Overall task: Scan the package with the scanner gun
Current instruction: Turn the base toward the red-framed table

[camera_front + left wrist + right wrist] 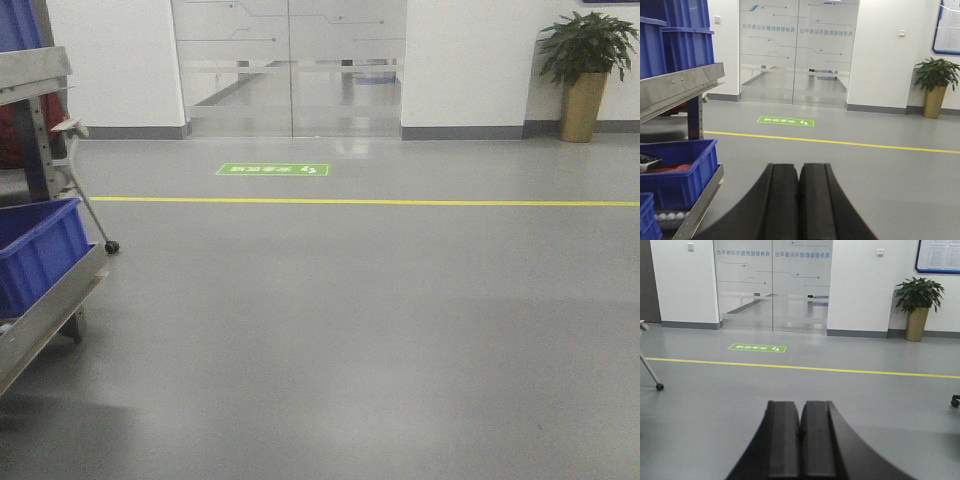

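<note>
Beyond yellow line [360, 201]: green sign [272, 169] flat on floor [350, 330], then glass door [290, 65] in white wall [470, 60]; potted plant [585, 70] far right of door, also beyond line. On near side of line, at left edge: metal rack [50, 300] with blue bin [35, 250] tilted on it; thin wheeled leg [95, 215] beside rack, caster near line. Stacked bins [675, 35] on rack's upper level, seen from left wrist. Left gripper [799, 200] low in own view, aimed across line toward door, fingers [782, 200] clenched flat against each other, nothing between. Right gripper [800, 440] likewise aimed across line, fingers [815, 440] pressed together, grasping nothing. Package and scanner gun: outside all three views, so place not tellable.
</note>
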